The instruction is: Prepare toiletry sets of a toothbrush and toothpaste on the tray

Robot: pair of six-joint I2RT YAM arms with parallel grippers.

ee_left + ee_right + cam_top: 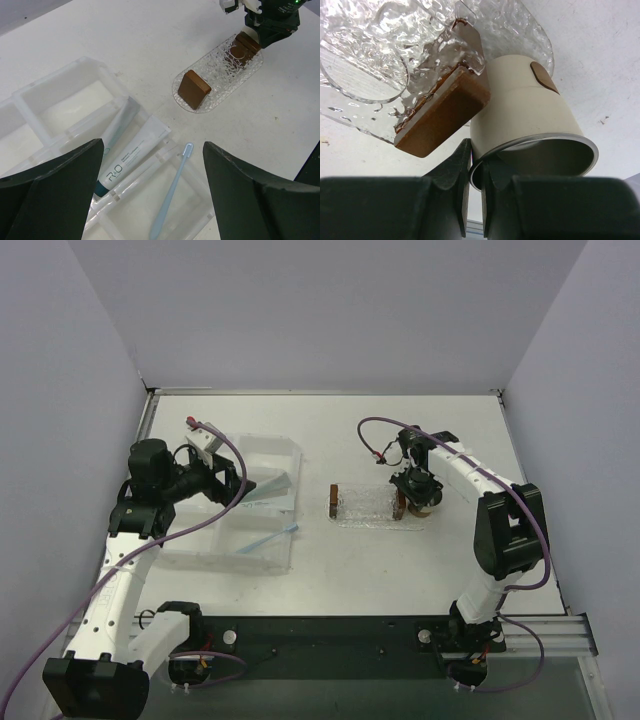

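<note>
White table [400,430]: left gripper [152,147] gapes wide, empty; right gripper [476,165] clamps the beige cup [520,110].

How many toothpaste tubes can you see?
2: a labelled toothpaste tube and a greyer tube beside it, both in the clear compartment box. The near fingers may hide more.

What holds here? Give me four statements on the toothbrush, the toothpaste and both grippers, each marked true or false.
1. The slim light-blue plastic toothbrush lies in the clear compartmented box. True.
2. The grey-white teal-capped toothpaste tube lies on the clear bumpy oval tray. False: it lies in the box, off the tray.
3. The left gripper is shut. False: it is open.
4. The right gripper grips the round beige metal-rimmed cup by its rim. True.
</note>
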